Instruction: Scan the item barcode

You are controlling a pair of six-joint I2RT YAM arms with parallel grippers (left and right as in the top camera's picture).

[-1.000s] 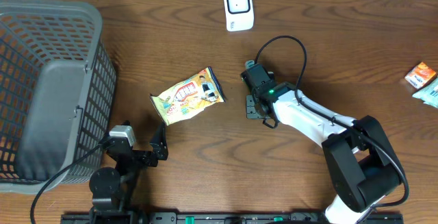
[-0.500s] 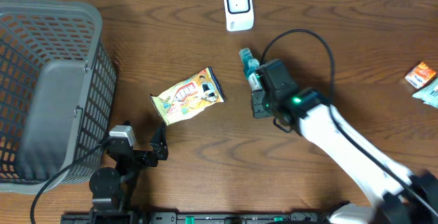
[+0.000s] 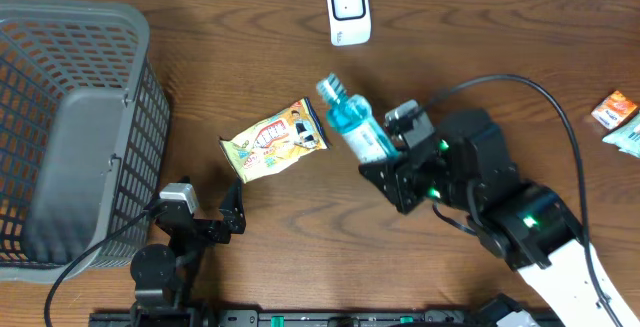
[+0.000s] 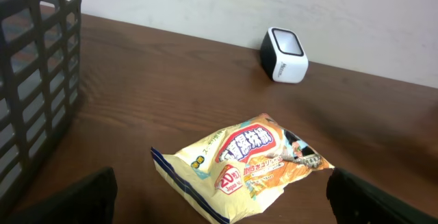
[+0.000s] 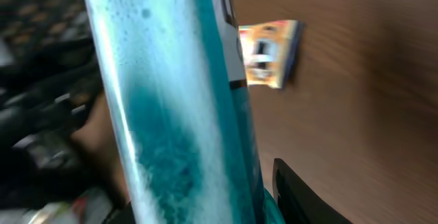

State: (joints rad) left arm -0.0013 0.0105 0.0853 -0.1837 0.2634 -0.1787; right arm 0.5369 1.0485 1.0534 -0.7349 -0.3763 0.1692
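Note:
My right gripper (image 3: pixel 388 155) is shut on a clear bottle of blue liquid (image 3: pixel 353 125) and holds it above the table, with the cap pointing up-left. In the right wrist view the bottle (image 5: pixel 178 101) fills the frame, and one dark finger (image 5: pixel 308 196) shows at its right side. The white barcode scanner (image 3: pixel 348 9) stands at the table's far edge, apart from the bottle. A yellow snack bag (image 3: pixel 275 139) lies flat left of the bottle. My left gripper (image 3: pixel 235 215) rests open near the front edge, with the bag (image 4: pixel 243 166) just ahead of it.
A grey mesh basket (image 3: pixel 140 77) takes up the left side of the table. An orange packet (image 3: pixel 614 109) and a pale packet (image 3: pixel 628 135) lie at the far right edge. The scanner (image 4: pixel 284 55) also shows beyond the bag in the left wrist view.
The right arm has lifted the bottle off the table. The bottle now shows large and tilted. The left arm and the snack bag have not moved.

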